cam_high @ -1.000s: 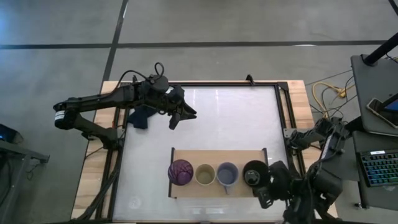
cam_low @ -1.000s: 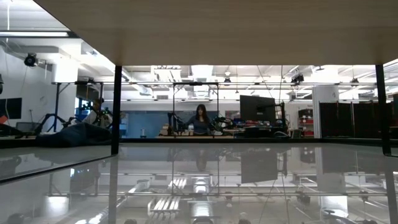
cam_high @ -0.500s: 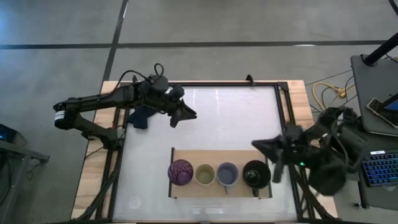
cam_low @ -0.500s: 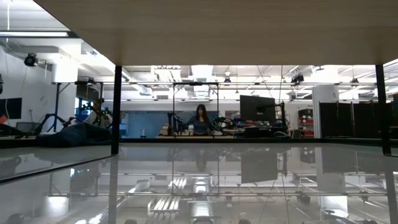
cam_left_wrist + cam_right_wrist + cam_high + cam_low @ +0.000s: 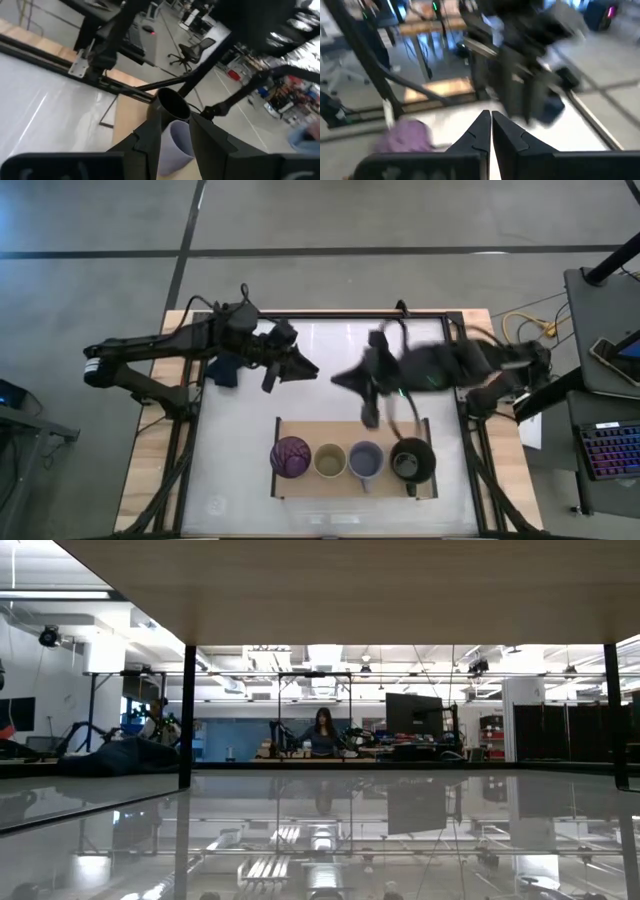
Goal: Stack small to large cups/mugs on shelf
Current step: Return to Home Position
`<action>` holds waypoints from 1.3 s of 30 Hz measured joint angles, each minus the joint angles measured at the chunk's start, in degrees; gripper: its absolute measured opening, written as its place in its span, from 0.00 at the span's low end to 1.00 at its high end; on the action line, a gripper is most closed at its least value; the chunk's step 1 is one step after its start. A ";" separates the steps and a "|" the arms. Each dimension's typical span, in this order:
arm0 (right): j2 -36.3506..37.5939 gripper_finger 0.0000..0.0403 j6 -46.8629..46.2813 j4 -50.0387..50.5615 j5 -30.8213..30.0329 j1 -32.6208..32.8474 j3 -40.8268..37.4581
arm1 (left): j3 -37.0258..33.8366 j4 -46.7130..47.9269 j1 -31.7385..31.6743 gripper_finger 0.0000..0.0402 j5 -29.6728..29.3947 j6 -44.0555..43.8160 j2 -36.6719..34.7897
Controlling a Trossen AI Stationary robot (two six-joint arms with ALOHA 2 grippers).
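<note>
**Four cups in a row on the shelf**

The right tool (image 5: 490,120), clenched and empty, hovers near the shelf (image 5: 350,430). The left tool (image 5: 175,122) (slightly released, holding nothing) sits farther off. On the shelf stand the purple tumbler (image 5: 290,457), yellow cup (image 5: 329,461), grey mug (image 5: 365,461) and black mug (image 5: 410,462), the last farthest from the left tool.

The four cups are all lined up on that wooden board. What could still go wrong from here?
1. The right gripper reaches far over, close to the left gripper; they might bump into each other.
2. It hangs just beyond the shelf, so a low pass on the way out could clip the black mug.
3. The black mug stands close to the grey mug; one knock could well upset both.
</note>
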State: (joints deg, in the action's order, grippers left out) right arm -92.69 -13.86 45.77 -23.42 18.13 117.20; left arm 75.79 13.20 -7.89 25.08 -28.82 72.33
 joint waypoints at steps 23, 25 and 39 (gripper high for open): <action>50.65 0.02 -9.26 -12.33 24.46 -30.18 -56.01 | -2.95 4.90 2.38 0.22 0.81 5.30 -7.73; 54.89 0.02 -11.09 -13.97 24.41 -30.18 -61.24 | -5.42 1.67 2.10 0.22 1.18 6.27 -9.81; 75.76 0.02 -19.46 -9.89 10.43 -30.16 -77.10 | -36.60 -22.62 1.87 0.22 -10.99 1.03 -36.56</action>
State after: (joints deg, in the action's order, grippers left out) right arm -16.93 -33.32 35.88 -12.99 -12.03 40.10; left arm 39.19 -9.42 -6.02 14.08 -27.79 35.78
